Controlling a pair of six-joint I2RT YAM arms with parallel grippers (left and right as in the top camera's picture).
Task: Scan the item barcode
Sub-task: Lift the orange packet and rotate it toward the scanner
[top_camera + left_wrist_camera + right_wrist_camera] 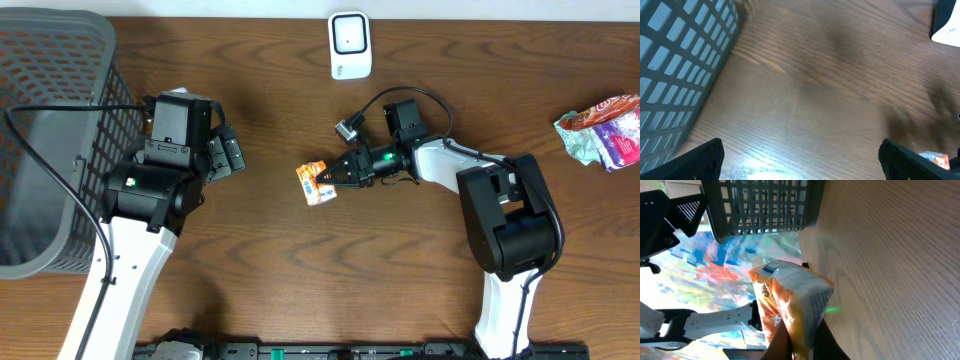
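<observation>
A small orange and white snack packet (pixel 314 182) hangs just above the middle of the table, pinched at its right edge by my right gripper (pixel 338 178), which is shut on it. The right wrist view shows the packet (pixel 790 305) held flat between the dark fingers (pixel 782 345), its printed side facing up. A white barcode scanner (pixel 350 45) stands at the table's far edge, above and to the right of the packet. My left gripper (pixel 225 155) hovers open beside the basket, with only bare wood between its fingers (pixel 702 160).
A grey mesh basket (pixel 50 130) fills the left end of the table. Crumpled snack bags (pixel 603 132) lie at the far right. The scanner's corner (pixel 947 22) shows in the left wrist view.
</observation>
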